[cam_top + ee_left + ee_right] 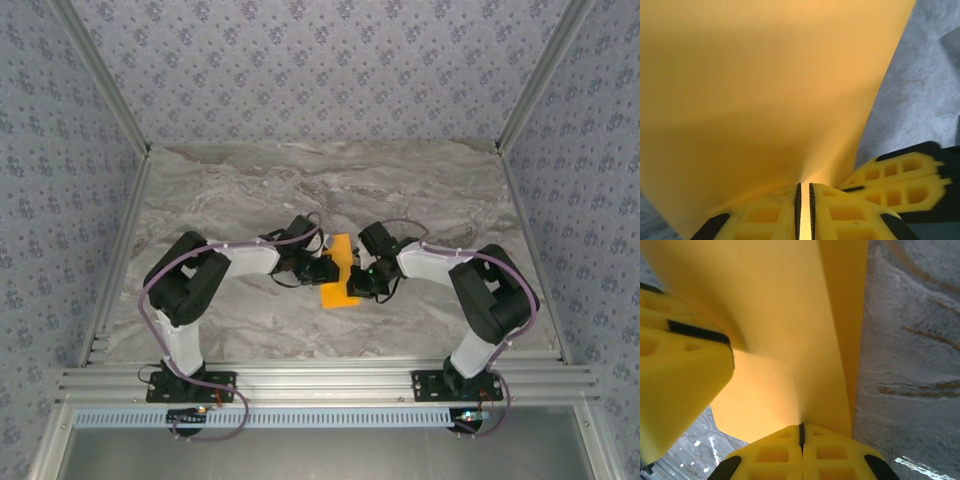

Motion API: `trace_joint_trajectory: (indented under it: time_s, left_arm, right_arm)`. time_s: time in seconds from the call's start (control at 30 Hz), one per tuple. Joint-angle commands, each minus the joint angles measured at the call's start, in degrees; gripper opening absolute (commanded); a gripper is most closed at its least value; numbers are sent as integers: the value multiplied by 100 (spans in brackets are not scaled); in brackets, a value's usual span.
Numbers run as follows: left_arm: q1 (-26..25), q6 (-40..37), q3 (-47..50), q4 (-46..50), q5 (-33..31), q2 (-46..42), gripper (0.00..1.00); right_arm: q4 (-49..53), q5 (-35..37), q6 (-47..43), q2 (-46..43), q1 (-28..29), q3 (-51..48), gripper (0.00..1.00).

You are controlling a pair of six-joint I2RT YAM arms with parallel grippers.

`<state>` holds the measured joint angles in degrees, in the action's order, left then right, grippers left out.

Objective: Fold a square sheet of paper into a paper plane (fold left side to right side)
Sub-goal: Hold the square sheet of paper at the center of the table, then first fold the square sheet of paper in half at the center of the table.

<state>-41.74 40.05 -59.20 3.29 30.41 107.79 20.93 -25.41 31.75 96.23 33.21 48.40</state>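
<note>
Orange-yellow square sheet of paper (338, 293), plain, bowed

A: What colour is the paper (338, 293)?
B: Bright orange-yellow, all plain. The fingers (765, 218) are yellow too, with black bits.
A: And the table (300, 190)?
B: Grey and brown swirls, like stone. The walls (320, 60) are grey with little flower shapes

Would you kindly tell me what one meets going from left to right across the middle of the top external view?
left arm → left gripper → sheet of paper → right gripper → right arm
</note>
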Motion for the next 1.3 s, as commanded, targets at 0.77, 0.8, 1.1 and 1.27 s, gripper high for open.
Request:
trace_joint_trajectory:
  time_s: [0.77, 0.8, 1.1, 1.27]
  left_arm:
    - [554, -661, -360, 214, -588, 477, 15]
    - [576, -672, -369, 211, -621, 490, 15]
    - [1000, -683, -777, 218, -770, 685, 15]
    - [1232, -845, -1236, 374, -796, 988, 15]
  right_arm:
    - [832, 759, -66, 363, 36, -67, 6]
    - [829, 763, -72, 369, 38, -68, 6]
    - [845, 775, -108, 331, 40, -168, 6]
    - [828, 754, -125, 310, 39, -208, 5]
